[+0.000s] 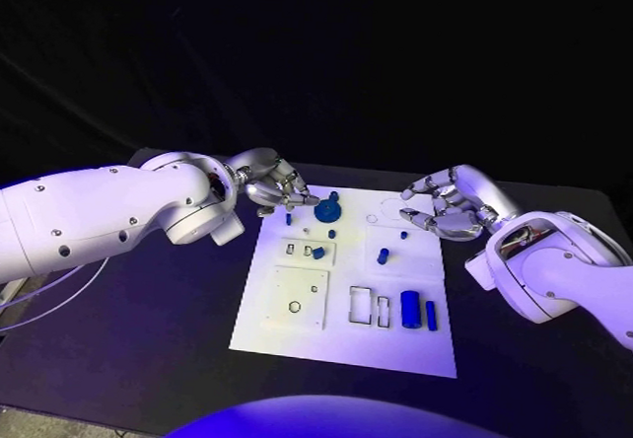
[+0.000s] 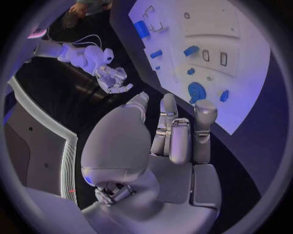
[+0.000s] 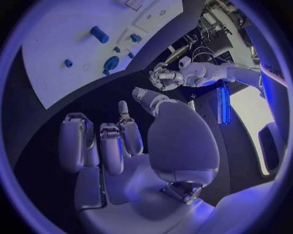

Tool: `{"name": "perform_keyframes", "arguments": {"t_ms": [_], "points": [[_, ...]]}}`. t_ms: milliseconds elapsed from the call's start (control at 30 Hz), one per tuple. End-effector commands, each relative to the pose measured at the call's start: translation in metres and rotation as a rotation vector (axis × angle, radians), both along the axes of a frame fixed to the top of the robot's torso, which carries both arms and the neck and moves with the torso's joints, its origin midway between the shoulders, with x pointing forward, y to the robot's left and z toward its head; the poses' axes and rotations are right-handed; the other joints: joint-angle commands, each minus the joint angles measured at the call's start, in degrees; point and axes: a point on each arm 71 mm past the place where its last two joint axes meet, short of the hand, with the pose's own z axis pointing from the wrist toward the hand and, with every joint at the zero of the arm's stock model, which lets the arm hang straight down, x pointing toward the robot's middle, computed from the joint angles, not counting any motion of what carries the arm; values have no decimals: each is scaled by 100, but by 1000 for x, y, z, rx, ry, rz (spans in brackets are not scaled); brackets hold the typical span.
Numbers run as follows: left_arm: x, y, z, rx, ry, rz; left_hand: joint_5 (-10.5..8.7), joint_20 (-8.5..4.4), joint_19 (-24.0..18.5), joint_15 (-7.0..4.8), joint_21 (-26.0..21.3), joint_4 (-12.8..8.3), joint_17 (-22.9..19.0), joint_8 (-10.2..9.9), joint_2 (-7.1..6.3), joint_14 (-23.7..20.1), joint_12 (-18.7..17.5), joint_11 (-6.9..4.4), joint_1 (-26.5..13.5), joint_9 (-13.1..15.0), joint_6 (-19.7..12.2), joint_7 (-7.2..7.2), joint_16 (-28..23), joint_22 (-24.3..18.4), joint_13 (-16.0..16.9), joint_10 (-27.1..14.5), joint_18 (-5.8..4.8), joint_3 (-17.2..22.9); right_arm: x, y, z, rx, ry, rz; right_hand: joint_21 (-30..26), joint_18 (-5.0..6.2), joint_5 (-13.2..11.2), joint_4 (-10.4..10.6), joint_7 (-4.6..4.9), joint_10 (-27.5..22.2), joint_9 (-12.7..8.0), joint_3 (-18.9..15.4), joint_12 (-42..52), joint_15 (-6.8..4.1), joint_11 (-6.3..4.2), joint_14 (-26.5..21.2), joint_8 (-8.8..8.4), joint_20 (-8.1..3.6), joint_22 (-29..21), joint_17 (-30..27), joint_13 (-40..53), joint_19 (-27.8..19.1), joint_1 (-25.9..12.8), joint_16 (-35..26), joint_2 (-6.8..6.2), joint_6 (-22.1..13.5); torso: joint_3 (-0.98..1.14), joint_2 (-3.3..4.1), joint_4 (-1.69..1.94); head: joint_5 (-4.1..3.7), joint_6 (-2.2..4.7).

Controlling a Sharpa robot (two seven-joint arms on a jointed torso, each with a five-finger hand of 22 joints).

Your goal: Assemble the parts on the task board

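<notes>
Left hand [image 1: 273, 189] hovered over the far left corner of the task board [image 1: 290, 336], fingers curled loosely inward with nothing between them; its own wrist view confirmed an empty palm, fingers [image 2: 174, 136] side by side and bent forward. Right hand [image 1: 452, 208] hung over the far right corner of the board, fingers likewise curled and apart, grasping nothing; in the right wrist view the fingers [image 3: 113, 148] stood free of any part.

Between the two hands, near the board's far edge, sat a round blue part [image 1: 327, 212] with a small stub on top; its exact shape was hard to make out. Just beside it, near the left hand's fingertips, lay a tiny blue piece [image 1: 288, 218], partly shadowed by the hand. Further toward the robot: a small blue block [image 1: 318, 252] on a raised white panel, a short blue peg [image 1: 383, 254], another small peg [image 1: 404, 235], and two blue cylinders [image 1: 411, 310] lying side by side near the right edge. Dark rectangular cut-outs [image 1: 360, 304] lay just beside the cylinders.

The board's far corners were hidden beneath both hands. The board lay on the black table [image 1: 138, 368], whose far edge vanished into darkness.
</notes>
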Motion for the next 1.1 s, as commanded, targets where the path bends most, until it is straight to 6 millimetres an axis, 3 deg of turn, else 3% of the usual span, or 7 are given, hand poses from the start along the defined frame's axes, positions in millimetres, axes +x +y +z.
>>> {"name": "perform_keyframes", "arguments": {"t_ms": [33, 167, 333, 533, 633, 800, 1100], "points": [[-7, -10, -4, 169, 1, -146, 10, 31, 7, 29, -27, 11, 585, -10, 36, 260, -24, 36, -104, -5, -17, -8, -1, 11, -22, 26, -15, -56, 2, -4, 1, 64, 25, -17, -15, 56, 33, 23, 1, -42, 8, 4, -34, 21, 0, 585, 33, 7, 1077, 1461, 345, -5, -29, 6, 14, 32, 15, -21, -17, -11, -5], [-11, -21, -6, 311, 15, -216, -20, 29, 21, 18, -38, 13, 587, 36, 86, 266, -31, 21, -238, 31, 43, -30, 1, 21, -53, 72, -12, -148, 5, -12, 1, 64, 26, -37, -34, 59, 38, 29, 2, -57, 9, 3, -49, 21, 0, 581, 32, 7, 1072, 1447, 329, -12, -38, 1, 11, 26, 33, -50, -27, -21, -3], [-8, -34, -7, 468, 68, -269, -135, 12, 41, -4, -66, 15, 578, 157, 174, 270, -24, -7, -461, 175, 109, -70, -5, 33, -81, 121, -10, -335, 8, -17, 0, 60, 30, -52, -59, 64, 42, 34, 2, -72, 10, 0, -65, 21, 1, 576, 31, 7, 1065, 1429, 312, -22, -46, -6, 6, 20, 38, -81, -53, -24, 13], [4, -50, -8, 632, 166, -333, -72, -8, 52, -26, -91, 9, 607, 259, 279, 282, 59, -34, -460, 354, 81, -97, 16, 45, -41, 170, -10, -421, 11, -20, -1, 54, 31, -62, -61, 64, 43, 34, 2, -76, 11, 0, -70, 21, 0, 575, 31, 7, 1065, 1425, 308, -22, -47, -8, 5, 19, 44, -118, -89, -14, 31], [10, -55, -8, 665, 206, -354, 56, -11, 60, -22, -104, 5, 615, 219, 317, 285, 103, -24, -375, 415, -53, -77, 24, 56, -11, 158, -13, -446, 12, -21, -1, 52, 32, -65, -77, 67, 55, 34, 1, -82, 12, 1, -77, 21, 0, 572, 31, 7, 1060, 1416, 301, -28, -47, -12, 2, 15, 45, -125, -102, -11, 33], [20, -67, -7, 702, 242, -372, 39, -4, 115, -11, -30, 10, 712, 191, 364, 321, 155, -10, -404, 453, -119, -57, 92, 118, 22, 165, -33, -490, 13, -21, -2, 48, 36, -68, -80, 67, 64, 34, 0, -86, 13, 2, -81, 20, -1, 573, 31, 7, 1060, 1419, 296, -29, -47, -11, 0, 12, 49, -127, -121, -27, 41], [30, -78, -6, 736, 271, -391, -65, 6, 172, 1, 38, 12, 783, 182, 443, 348, 232, 4, -517, 531, -159, -46, 148, 188, 77, 140, -48, -607, 15, -22, -3, 46, 44, -74, -94, 70, 80, 39, 2, -89, 16, 2, -84, 20, 0, 571, 32, 7, 1056, 1409, 294, -34, -55, -15, -2, 8, 47, -119, -98, -43, 31]]}}
